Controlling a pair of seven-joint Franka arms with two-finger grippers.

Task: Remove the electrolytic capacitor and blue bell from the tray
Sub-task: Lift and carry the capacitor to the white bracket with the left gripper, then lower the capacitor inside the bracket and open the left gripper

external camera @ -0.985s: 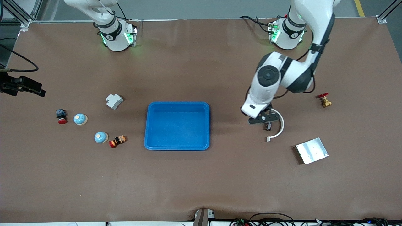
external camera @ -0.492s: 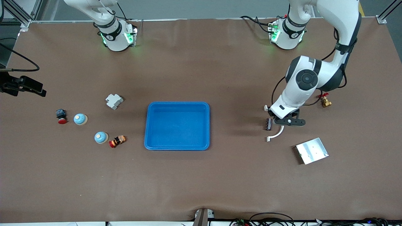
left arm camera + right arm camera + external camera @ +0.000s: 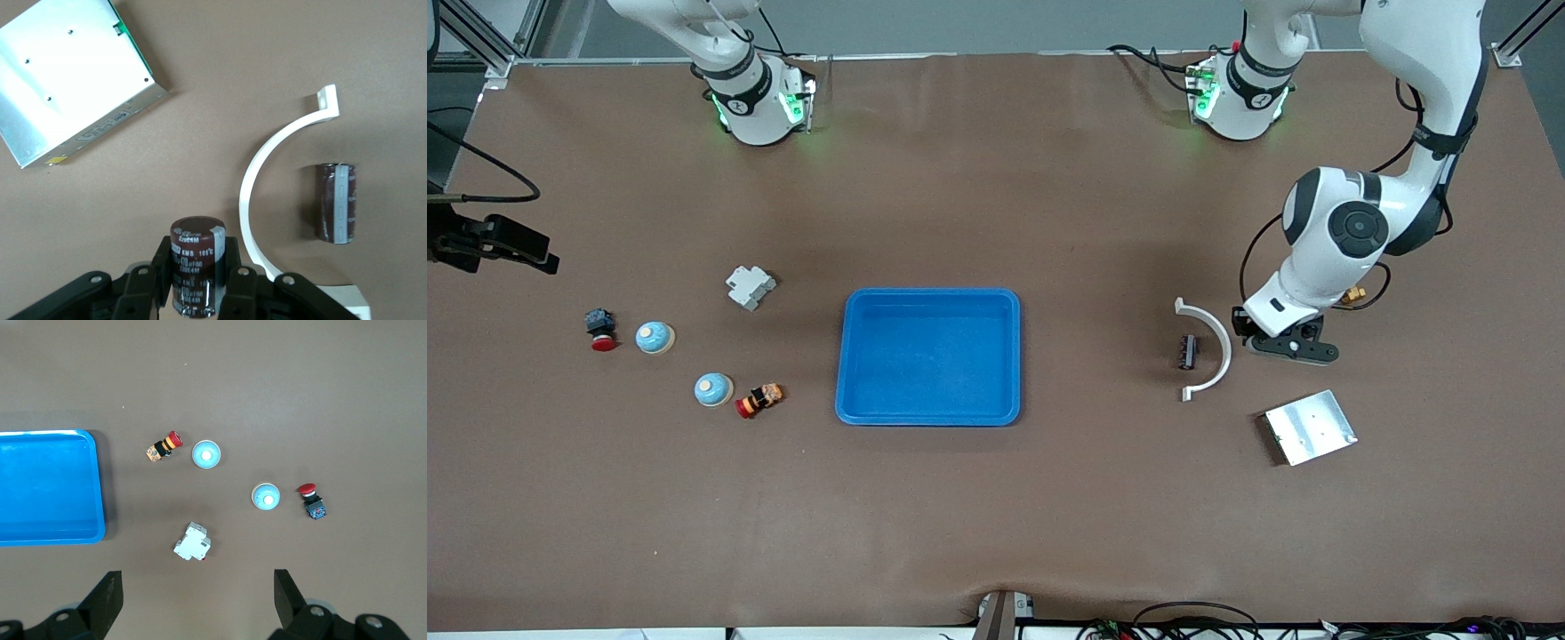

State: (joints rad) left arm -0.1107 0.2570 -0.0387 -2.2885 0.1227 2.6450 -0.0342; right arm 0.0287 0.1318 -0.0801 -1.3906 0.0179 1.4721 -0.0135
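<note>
A wide brown tabletop (image 3: 996, 516) fills nearly the whole front view, its matte covering evenly lit and slightly puckered at the edge nearest the front camera, where a small metal bracket (image 3: 1000, 613) sits at mid-edge and a tangle of black cables (image 3: 1192, 622) runs along the rim. Along the edge where the bases stand, a grey floor (image 3: 978, 27) shows above the tabletop, crossed by a yellow line (image 3: 1445, 22) toward the left arm's end. Aluminium frame posts (image 3: 480, 40) stand at the corners, and the right arm's black gripper juts in at that arm's end.
</note>
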